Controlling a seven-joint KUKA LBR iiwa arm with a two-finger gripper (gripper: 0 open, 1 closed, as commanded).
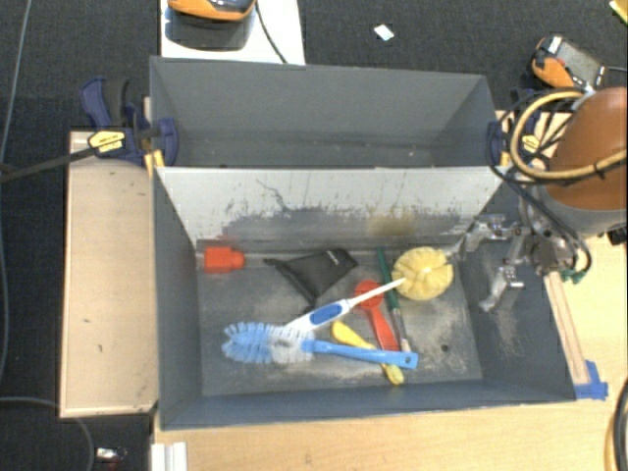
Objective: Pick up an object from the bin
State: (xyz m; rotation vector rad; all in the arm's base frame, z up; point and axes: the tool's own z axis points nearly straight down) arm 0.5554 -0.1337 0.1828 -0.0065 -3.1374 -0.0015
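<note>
My gripper hangs low at the right side of the grey metal bin, just right of the yellow round fluffy scrubber head. My jaws stand apart with nothing between them. The upper finger reaches towards that yellow head, so close that I cannot tell whether it touches.

The yellow head sits on a white and blue plastic handle that runs down and to the left of it. Below and to the left lies a small heap: a red flat tool, a thin green stick, a yellow plastic piece and a blue bristle brush. Left of the yellow head lies a black wedge-shaped piece, and well beyond that a small orange block.
</note>
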